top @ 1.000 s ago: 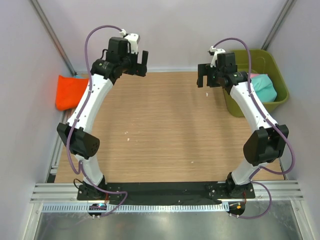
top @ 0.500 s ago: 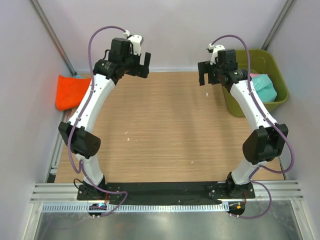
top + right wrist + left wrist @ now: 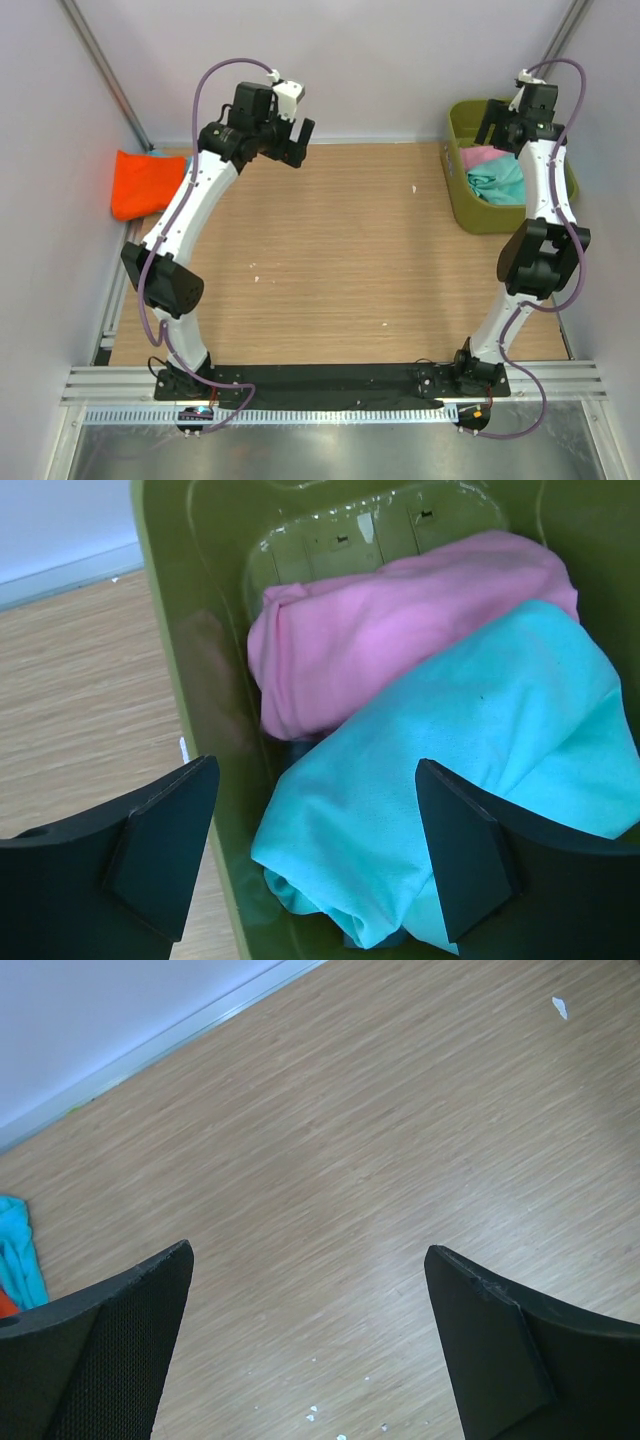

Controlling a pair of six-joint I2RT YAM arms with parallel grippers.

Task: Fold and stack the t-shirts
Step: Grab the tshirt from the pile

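Observation:
A crumpled teal t-shirt (image 3: 470,780) and a pink t-shirt (image 3: 400,630) lie bunched together inside the olive-green bin (image 3: 190,660). My right gripper (image 3: 315,770) hangs open just above the teal one, nothing between its fingers. From above, the right gripper (image 3: 500,130) is over the bin's (image 3: 462,210) far left part. A folded bright orange t-shirt (image 3: 140,182) lies at the table's far left edge. My left gripper (image 3: 297,143) is raised over the far middle of the table, open and empty; the left wrist view shows it (image 3: 308,1251) above bare wood.
A strip of teal cloth (image 3: 15,1255) shows at the left edge of the left wrist view, next to the orange shirt. Small white crumbs (image 3: 256,270) dot the wooden table (image 3: 330,260). Grey walls close in the back and both sides.
The right arm has swung right and back, from over the table to above the bin, and its jaws have narrowed a little. The left gripper shifted slightly right.

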